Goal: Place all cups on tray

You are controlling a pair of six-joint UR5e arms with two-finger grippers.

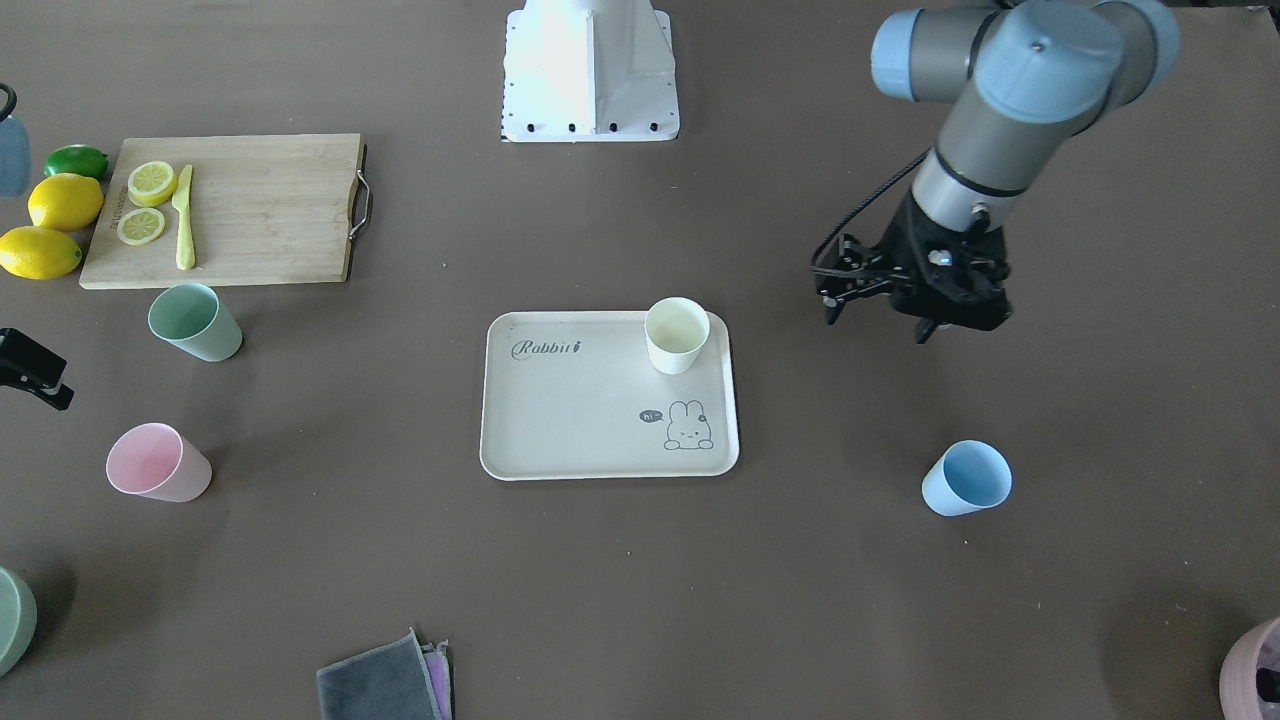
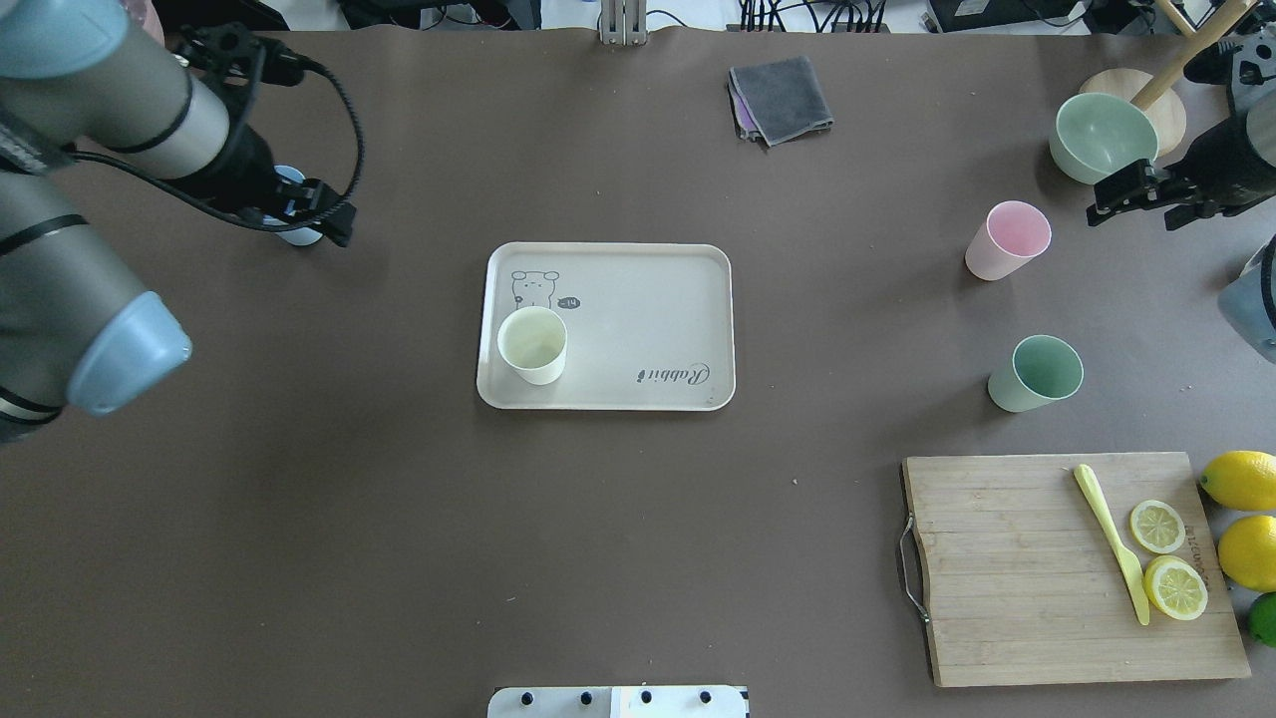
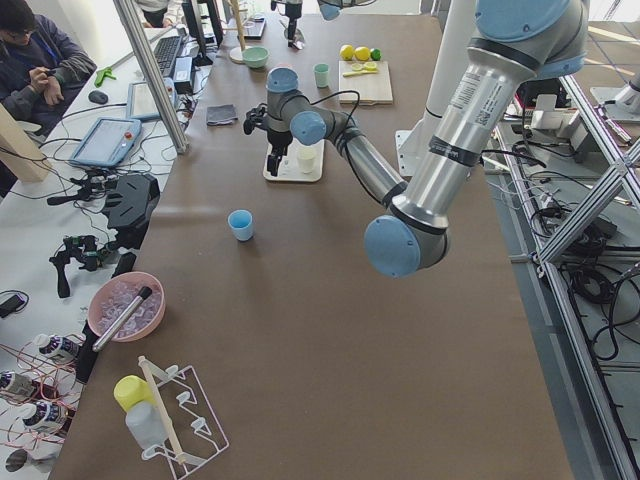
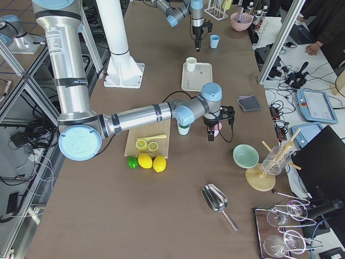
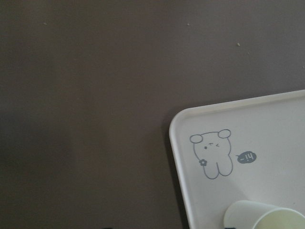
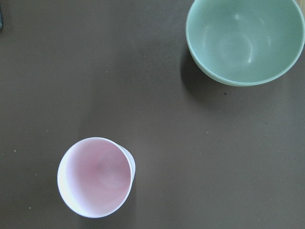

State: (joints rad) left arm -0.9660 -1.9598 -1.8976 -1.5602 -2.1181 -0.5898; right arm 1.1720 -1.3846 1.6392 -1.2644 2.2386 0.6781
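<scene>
tray [image 1: 510, 400] beside left gripper [image 1: 922, 328], apart; blue cup [image 1: 966, 478] near, also apart

Soft, even light from above; faint shadow beside the pink cup [image 6: 95, 177], darker under the green bowl [image 6: 245, 40]; robot base [image 1: 590, 60] glaring white.

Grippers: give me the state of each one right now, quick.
Left gripper: open, holding nothing.
Right gripper: open, holding nothing.
</scene>
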